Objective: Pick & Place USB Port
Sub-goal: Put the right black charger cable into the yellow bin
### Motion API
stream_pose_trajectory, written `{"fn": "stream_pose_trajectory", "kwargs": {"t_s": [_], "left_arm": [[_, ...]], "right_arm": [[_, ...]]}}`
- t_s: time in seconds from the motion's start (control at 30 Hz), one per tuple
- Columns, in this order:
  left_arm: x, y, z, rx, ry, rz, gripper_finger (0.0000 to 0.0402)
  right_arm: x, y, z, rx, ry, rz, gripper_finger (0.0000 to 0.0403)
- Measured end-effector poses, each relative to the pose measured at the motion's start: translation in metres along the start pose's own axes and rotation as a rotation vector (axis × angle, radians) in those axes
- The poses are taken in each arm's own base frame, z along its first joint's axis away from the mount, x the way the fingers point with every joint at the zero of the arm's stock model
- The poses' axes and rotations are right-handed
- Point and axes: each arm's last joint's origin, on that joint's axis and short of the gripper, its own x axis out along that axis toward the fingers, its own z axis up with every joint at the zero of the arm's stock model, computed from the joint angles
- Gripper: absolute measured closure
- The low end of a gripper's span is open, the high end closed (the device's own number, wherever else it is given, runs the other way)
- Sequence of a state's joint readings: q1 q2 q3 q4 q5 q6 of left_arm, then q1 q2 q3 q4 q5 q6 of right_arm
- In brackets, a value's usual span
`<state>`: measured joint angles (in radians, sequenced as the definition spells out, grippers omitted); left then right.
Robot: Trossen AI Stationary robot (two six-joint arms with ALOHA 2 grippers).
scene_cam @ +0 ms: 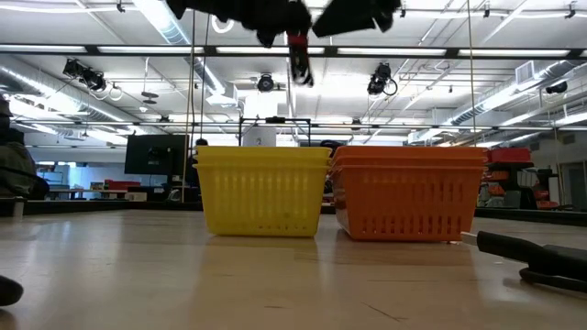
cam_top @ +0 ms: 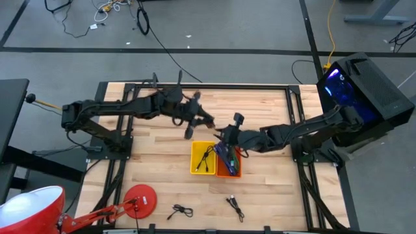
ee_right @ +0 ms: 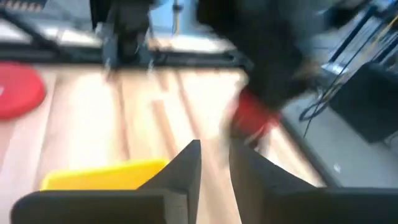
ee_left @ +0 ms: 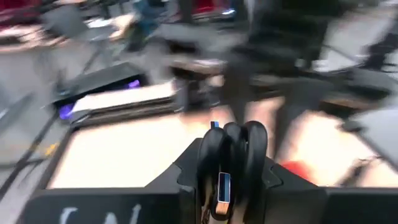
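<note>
Left gripper (ee_left: 231, 165) clamped on USB plug (ee_left: 224, 190) — silver shell w/ blue insert, black cable looped between fingers. Held up over table, behind yellow bin (cam_top: 203, 158). Right gripper (ee_right: 214, 168) — fingers slightly apart, nothing between them; sits over orange bin (cam_top: 229, 166), just beside the yellow.

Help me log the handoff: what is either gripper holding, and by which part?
The left gripper pinches a USB plug by its body, metal end exposed. The right gripper holds nothing.
</note>
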<state>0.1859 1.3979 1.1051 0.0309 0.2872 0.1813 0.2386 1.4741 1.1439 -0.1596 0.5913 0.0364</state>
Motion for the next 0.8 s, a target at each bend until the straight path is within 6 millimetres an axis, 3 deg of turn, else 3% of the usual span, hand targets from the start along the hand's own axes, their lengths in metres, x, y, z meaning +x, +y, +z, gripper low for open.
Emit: {"fn": "stream_pose_trajectory", "kwargs": {"t_s": [0.17,0.33,0.57,0.67,0.8], "left_arm": [[-0.007,0.009,-0.011,-0.072,0.124,0.108,0.0336],[-0.009,0.011,-0.019,-0.164,0.192,0.077,0.0336],[-0.005,-0.014,-0.034,-0.223,0.330,-0.021,0.0336],[-0.006,-0.026,-0.051,-0.258,0.354,-0.048,0.0336],[-0.014,-0.033,-0.072,-0.318,0.243,-0.037,0.0336]], "right_arm": [[-0.008,-0.007,-0.013,0.007,0.125,-0.091,0.0312],[-0.022,-0.017,-0.022,-0.007,0.209,-0.212,0.0317],[-0.041,-0.034,-0.035,0.021,0.309,-0.372,0.0324],[-0.046,-0.038,-0.040,0.033,0.345,-0.406,0.0323],[-0.049,-0.040,-0.043,0.033,0.367,-0.427,0.0323]]}}
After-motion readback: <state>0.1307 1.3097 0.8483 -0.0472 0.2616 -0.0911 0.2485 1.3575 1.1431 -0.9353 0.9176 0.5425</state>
